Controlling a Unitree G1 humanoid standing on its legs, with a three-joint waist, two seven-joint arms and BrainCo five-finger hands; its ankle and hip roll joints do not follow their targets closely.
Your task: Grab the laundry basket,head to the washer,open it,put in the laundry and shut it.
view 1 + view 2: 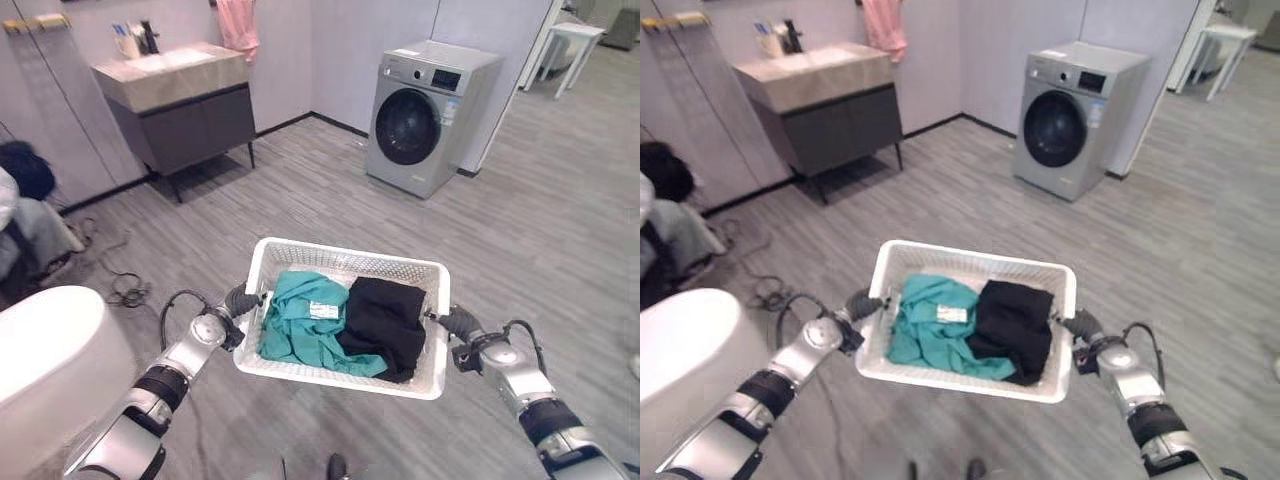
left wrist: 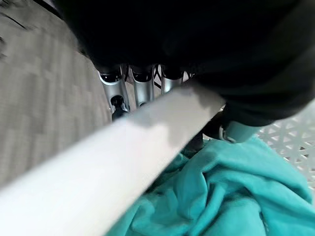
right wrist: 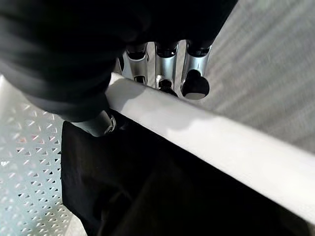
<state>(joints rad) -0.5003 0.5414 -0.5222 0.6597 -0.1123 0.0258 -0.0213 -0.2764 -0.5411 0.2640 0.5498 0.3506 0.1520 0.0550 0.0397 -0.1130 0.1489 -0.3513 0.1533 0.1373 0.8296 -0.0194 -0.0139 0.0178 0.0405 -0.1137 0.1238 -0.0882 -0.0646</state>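
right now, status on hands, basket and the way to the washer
Left hand and right hand shut on laundry basket rims. Teal and black clothes inside. Washer ahead, door closed. Bare floor between.

A vanity stands at the upper left of the frame, a pale stone-look basin top over a dark cabinet on thin legs. On its back left corner sits a cup of toiletries. A pink towel hangs on the wall at top centre. A white stool or small table stands at the upper right. A rounded white fixture fills the lower left corner, with dark and pale clothing heaped at the left edge above it
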